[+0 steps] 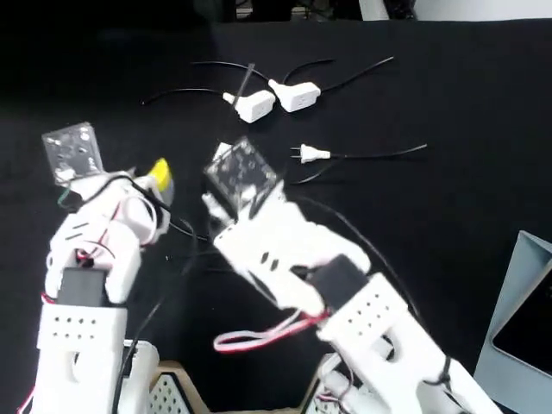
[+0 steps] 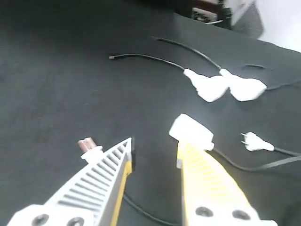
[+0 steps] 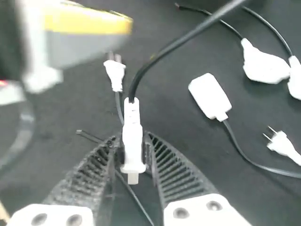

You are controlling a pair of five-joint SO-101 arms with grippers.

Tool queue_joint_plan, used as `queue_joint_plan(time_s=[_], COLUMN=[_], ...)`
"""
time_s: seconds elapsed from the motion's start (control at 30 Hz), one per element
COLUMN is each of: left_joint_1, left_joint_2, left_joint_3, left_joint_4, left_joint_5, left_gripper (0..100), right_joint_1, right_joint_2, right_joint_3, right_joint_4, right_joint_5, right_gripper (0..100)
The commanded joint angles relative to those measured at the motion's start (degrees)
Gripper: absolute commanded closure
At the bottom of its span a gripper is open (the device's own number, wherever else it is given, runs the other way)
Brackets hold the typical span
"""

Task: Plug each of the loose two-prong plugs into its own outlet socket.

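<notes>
We find black cloth table, dark room behind, grey box at edge. Near table centre, right gripper pinches white plug between its fingers; plug's long axis runs in line w/ fingers, cord end pointing away from wrist. Left gripper: fingers spread, yellow one well above table, clear of white socket. Socket pair lies farther back, side by side.

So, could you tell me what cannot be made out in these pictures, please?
Right wrist view: the prongs of the plug in the right gripper are blurred.
Right wrist view: the frame edge cuts off one socket.
Left wrist view: a small pinkish thing by the left gripper is too blurred to name.
</notes>
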Motion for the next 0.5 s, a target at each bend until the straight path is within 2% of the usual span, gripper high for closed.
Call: queue_joint_plan(time_s=[0.0, 0.1, 0.27, 0.47], left_joint_1=[3.91, 7.25, 13.41, 16.40], left_joint_2=[-4.22, -6.86, -15.21, -27.87], left_joint_3=[1.98, 3.30, 7.08, 11.65], left_joint_4=[-2.55, -2.37, -0.70, 4.13], left_joint_5=[0.09, -0.70, -7.47, -12.92], left_gripper=[83, 83, 83, 83], right_joint_1=[-3.34, -4.57, -5.10, -5.10], right_joint_2=[-4.70, -5.76, -6.20, -6.20], right_joint_3=[1.01, 2.42, 3.47, 3.65], right_joint_4=[-1.58, -1.58, -1.58, -1.58], right_joint_5=[0.18, 0.18, 0.18, 0.18], right_gripper=[98.7, 98.7, 98.7, 98.7])
